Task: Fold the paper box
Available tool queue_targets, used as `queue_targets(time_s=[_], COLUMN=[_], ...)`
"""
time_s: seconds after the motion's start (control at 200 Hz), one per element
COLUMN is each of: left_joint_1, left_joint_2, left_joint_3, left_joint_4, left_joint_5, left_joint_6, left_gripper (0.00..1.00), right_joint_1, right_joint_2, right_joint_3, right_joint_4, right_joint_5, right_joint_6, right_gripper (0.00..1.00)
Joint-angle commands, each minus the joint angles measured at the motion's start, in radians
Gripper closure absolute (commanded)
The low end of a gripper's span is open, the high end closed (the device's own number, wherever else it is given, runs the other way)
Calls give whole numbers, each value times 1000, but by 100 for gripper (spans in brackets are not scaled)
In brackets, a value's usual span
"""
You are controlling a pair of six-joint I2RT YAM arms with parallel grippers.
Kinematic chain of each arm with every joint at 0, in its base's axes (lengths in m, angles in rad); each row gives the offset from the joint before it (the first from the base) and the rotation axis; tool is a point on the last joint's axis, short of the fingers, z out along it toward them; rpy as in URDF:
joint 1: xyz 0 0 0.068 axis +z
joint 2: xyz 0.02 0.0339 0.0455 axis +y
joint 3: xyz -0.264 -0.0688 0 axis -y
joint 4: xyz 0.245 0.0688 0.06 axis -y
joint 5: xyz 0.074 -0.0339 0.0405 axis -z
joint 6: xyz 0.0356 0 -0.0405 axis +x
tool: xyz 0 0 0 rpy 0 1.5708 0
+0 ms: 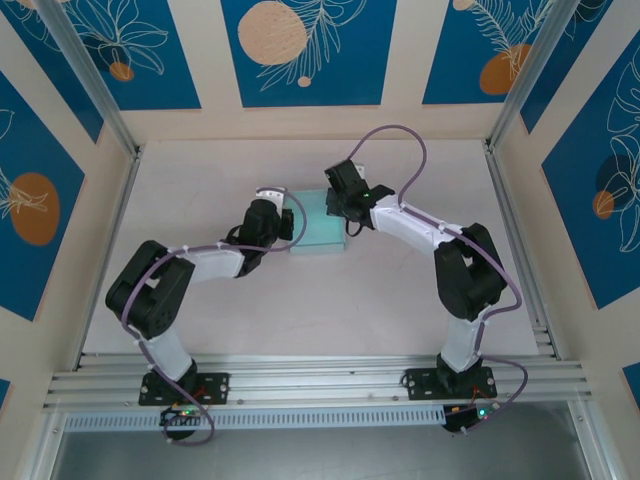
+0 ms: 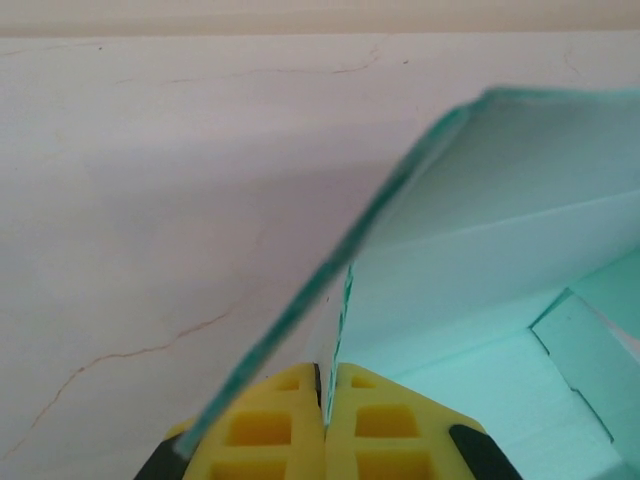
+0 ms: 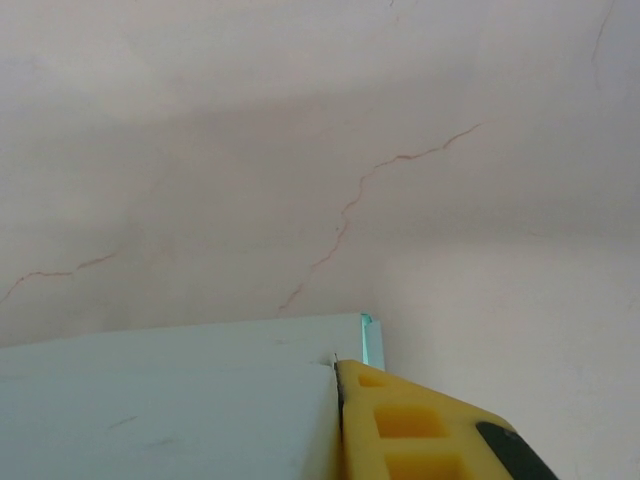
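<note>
The left gripper (image 2: pixel 325 400) pinches the paper box (image 2: pixel 500 230) — right gripper (image 3: pixel 350 380) half hidden.

We see bright, even light from above, leaving only soft shadows on the pale table (image 1: pixel 300 310) beneath the arms (image 1: pixel 215 262). In the left wrist view, the nearest edge of the paper box (image 2: pixel 480 250) blurs, and a broad dim shadow crosses the table.

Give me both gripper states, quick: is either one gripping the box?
Left gripper: shut, pinching a wall of the paper box.
Right gripper: one finger against the box's edge, the other hidden; cannot tell.
</note>
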Motion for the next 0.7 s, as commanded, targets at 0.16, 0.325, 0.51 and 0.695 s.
queue_targets(time_s=[0.16, 0.325, 0.51, 0.695], left_joint_1=[-58, -76, -85, -89], left_joint_2=[27, 38, 48, 39], left_joint_3=[-2, -23, -80, -148], left_joint_4=[101, 102, 132, 156], left_joint_5=[64, 45, 37, 35], left_joint_6=[-134, -161, -197, -204], left_gripper=[98, 98, 98, 98], right_joint_1=[62, 75, 92, 110], right_joint_2=[18, 15, 2, -17], right_joint_3=[-42, -56, -92, -160], right_joint_4=[65, 62, 72, 110], right_joint_5=[-38, -23, 10, 30], right_joint_6=[59, 63, 66, 63], right_gripper=[85, 86, 88, 88])
